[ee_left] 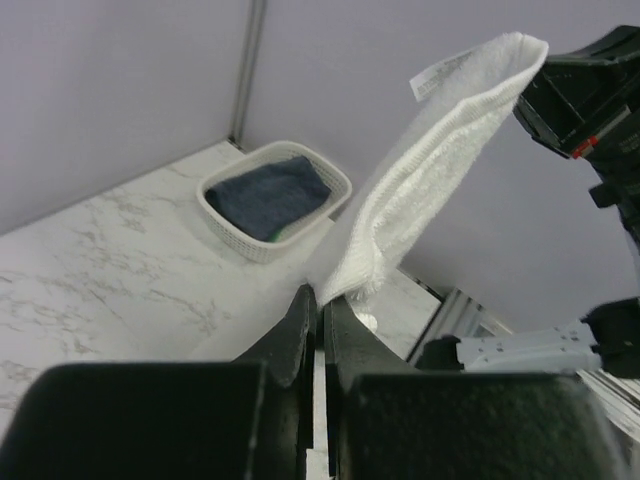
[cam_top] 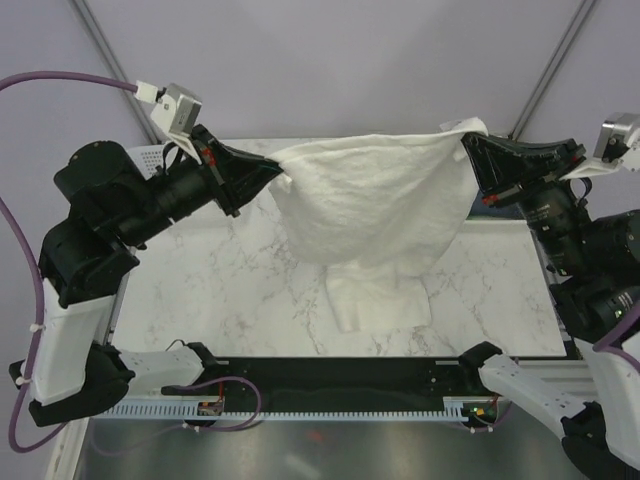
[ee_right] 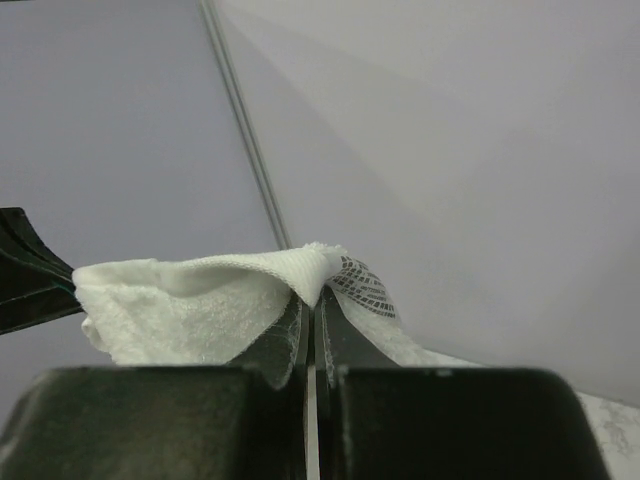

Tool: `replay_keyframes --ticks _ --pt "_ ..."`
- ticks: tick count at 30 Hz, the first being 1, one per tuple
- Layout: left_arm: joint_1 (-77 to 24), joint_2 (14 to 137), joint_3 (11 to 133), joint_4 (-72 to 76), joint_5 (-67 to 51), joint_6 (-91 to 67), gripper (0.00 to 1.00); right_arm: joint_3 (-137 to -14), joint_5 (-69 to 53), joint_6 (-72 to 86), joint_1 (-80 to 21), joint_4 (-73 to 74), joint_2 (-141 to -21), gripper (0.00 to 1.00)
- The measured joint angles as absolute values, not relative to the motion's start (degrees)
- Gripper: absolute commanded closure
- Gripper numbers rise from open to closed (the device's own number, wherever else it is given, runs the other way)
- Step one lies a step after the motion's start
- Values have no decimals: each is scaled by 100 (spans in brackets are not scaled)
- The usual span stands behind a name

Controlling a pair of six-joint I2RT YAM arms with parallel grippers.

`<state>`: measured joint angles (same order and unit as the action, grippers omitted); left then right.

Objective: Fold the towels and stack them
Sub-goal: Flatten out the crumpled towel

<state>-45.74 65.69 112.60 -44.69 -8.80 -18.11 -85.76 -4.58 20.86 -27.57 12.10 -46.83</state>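
Observation:
The large cream-white towel point(cam_top: 375, 205) hangs stretched between both arms above the marble table point(cam_top: 220, 290), and its lower end rests flat on the tabletop point(cam_top: 375, 298). My left gripper point(cam_top: 280, 172) is shut on the towel's left top corner point(ee_left: 350, 280). My right gripper point(cam_top: 466, 140) is shut on the right top corner point(ee_right: 310, 265), where a printed label shows. A dark navy-blue towel point(ee_left: 270, 195) lies in a white mesh basket point(ee_left: 245, 243) in the left wrist view, with a sliver of green under it.
A second white mesh basket point(cam_top: 150, 158) peeks out behind the left arm. A black rail point(cam_top: 340, 378) and a cable tray point(cam_top: 330, 408) run along the near table edge. Grey backdrop walls stand behind the table.

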Motion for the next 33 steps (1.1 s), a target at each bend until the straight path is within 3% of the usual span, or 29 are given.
replay_keyframes --ticks 5,7,14,18,25,33 --pt "-4333 7408 12090 -4421 231 -1232 98 -9017 -8 1505 -2751 972 -5708 100" --pt "-3747 7964 12322 -4324 349 -1094 98 -9356 255 1214 -2727 904 -6466 100" --pt "-2300 9894 12608 -3492 770 -919 98 -11627 259 860 -2121 814 -9588 100" --pt "-2189 10250 12958 -3181 735 -906 98 -12420 233 882 -1793 869 -10381 100" --pt "-2233 9384 13045 -2161 233 -1090 98 -12547 211 1098 -1734 366 -9745 100" --pt "-2355 7310 12311 -1918 -1754 -1682 98 -11719 -1061 1649 -1863 600 -7188 100"
